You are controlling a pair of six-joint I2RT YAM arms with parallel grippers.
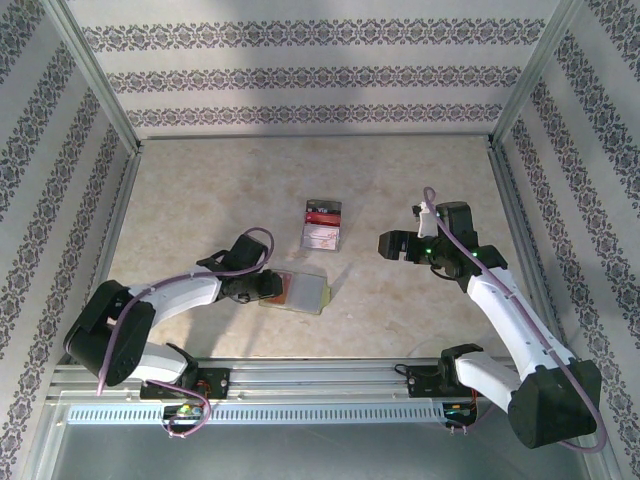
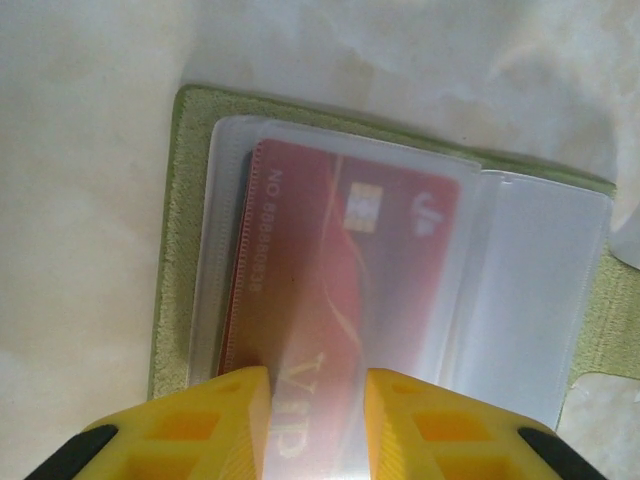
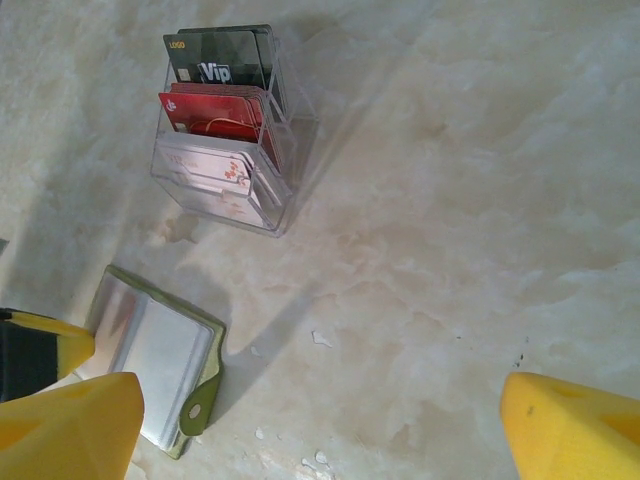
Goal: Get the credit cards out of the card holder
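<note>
Over the card holder [image 2: 172, 260] the left tool [image 2: 318, 420] straddles a red card [image 2: 385, 255], grip unclear; right tool [image 3: 320, 425] wide

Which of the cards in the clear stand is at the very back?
The black Vip card; the red card and white card stand in front of it.

A beige, marble-patterned table [image 1: 190, 190] is carrying two things. The card holder [image 1: 300, 291] is lying open and flat on it, toward the near edge and a little left of centre, with its olive-green cover facing down and its translucent pockets facing up. A clear plastic tray [image 1: 323, 223] is standing on the table farther back, near the middle, apart from the card holder. A few small pale flecks [image 3: 320, 340] are lying on the surface near the card holder's tab.
</note>
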